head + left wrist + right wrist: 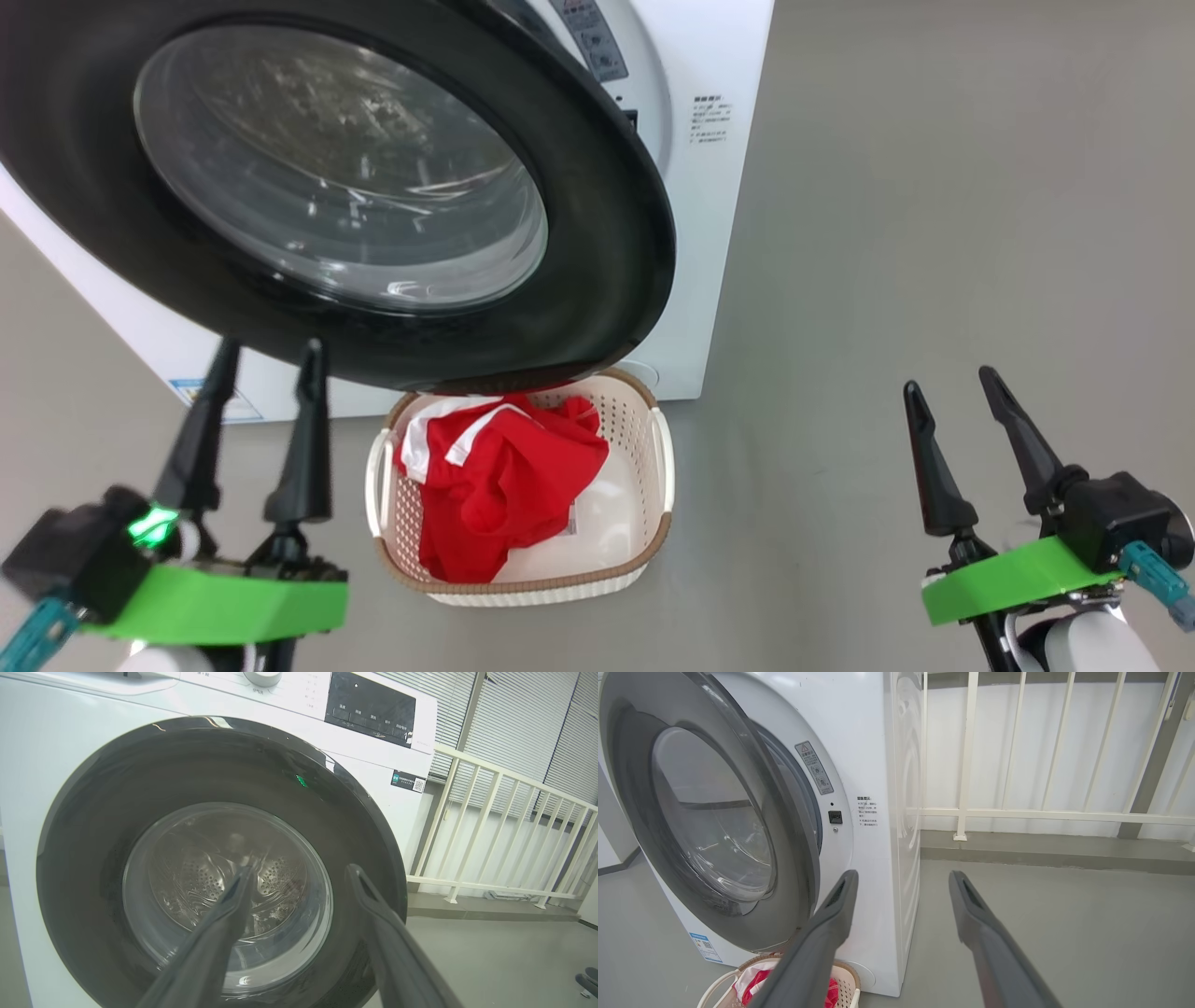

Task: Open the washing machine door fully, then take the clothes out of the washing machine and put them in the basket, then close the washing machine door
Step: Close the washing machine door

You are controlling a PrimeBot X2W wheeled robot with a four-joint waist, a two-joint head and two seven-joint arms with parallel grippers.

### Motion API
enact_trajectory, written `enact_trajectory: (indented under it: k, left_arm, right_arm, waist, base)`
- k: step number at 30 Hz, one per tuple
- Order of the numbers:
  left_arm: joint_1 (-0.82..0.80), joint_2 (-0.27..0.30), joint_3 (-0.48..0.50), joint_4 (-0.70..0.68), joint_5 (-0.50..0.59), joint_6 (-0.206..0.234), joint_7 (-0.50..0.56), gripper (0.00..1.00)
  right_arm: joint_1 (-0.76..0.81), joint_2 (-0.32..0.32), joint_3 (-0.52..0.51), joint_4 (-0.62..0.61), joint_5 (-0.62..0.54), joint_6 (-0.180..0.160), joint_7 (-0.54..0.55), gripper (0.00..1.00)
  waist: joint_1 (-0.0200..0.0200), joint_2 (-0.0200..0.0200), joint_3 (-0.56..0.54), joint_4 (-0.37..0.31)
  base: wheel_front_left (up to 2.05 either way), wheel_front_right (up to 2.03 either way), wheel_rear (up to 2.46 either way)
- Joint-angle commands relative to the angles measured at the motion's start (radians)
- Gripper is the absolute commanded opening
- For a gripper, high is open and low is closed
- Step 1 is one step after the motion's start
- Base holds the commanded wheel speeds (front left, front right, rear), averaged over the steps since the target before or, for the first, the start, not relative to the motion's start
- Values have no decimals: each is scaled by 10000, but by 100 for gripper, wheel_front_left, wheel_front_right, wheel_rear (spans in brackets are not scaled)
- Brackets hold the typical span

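Head view, near to far.

- Left tool at 8 o'clock: fingers parted, nothing held. Tips lie just under the lower rim of the washing machine door; cannot tell whether they touch it.
- Right tool at 4 o'clock: fingers parted about as wide, empty, over bare grey floor.
- Basket at 6 o'clock: on the floor between the tools, just in front of the washing machine.
- Red clothes with white trim are heaped in the basket's left half.
- Door at 11 o'clock: swung partway out, its bottom edge overhanging the basket's far rim.

Right wrist view:

- A gap shows between the door and the machine front.
- A white railing stands beyond the machine at 1 o'clock.
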Motion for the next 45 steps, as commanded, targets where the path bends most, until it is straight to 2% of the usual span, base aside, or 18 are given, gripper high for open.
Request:
enact_trajectory:
  k: [1, 6, 12, 21, 33, 34, 35, 36, 40, 45]
  left_arm:
    - [102, 52, 727, -469, 388, -152, -76, 100]
    - [1065, -256, 1247, -541, 1497, -505, -77, 100]
    - [2083, -469, 1284, -695, 2852, -554, -77, 100]
    - [2695, -848, 1547, -703, 3228, -770, -77, 100]
    - [2704, -1168, 1789, -642, 3413, -1031, -78, 100]
    - [2691, -1191, 1796, -640, 3423, -1047, -78, 100]
    - [2672, -1217, 1801, -642, 3439, -1061, -78, 100]
    - [2650, -1258, 1845, -652, 3463, -1035, -78, 100]
    - [2528, -1455, 2083, -731, 3404, -820, -78, 100]
    - [2341, -1570, 2009, -827, 3403, -843, -78, 100]
  right_arm:
    - [34, -70, 204, -314, 51, 63, -65, 100]
    - [356, -70, 240, -579, 126, 63, -65, 100]
    - [751, -70, 107, -793, 241, 63, -65, 100]
    - [1040, -70, 37, -877, 192, 63, -65, 100]
    - [1047, -70, 157, -761, 148, 63, -65, 100]
    - [1035, -70, 174, -716, 168, 63, -65, 92]
    - [1011, -70, 220, -667, 167, 63, -65, 37]
    - [978, -70, 282, -624, 160, 63, -65, 0]
    - [609, -70, 558, -392, 43, 63, -65, 0]
    - [-317, -70, 1018, 267, -131, 63, -65, 0]
  waist:
    - [0, 0, -159, -68]
    - [0, 0, -462, -132]
    - [0, 0, -817, -184]
    - [0, 0, -984, -189]
    - [0, 0, -904, -132]
    - [0, 0, -891, -115]
    - [0, 0, -877, -91]
    - [0, 0, -860, -62]
    - [0, 0, -741, 56]
    - [0, 0, -480, 319]
  base:
    - [0, 0, 0]
    - [0, 0, 0]
    - [0, 0, 0]
    - [0, 0, 0]
    - [0, 0, 0]
    - [0, 0, 0]
    - [0, 0, 0]
    - [0, 0, 0]
    - [0, 0, 0]
    - [0, 0, 0]
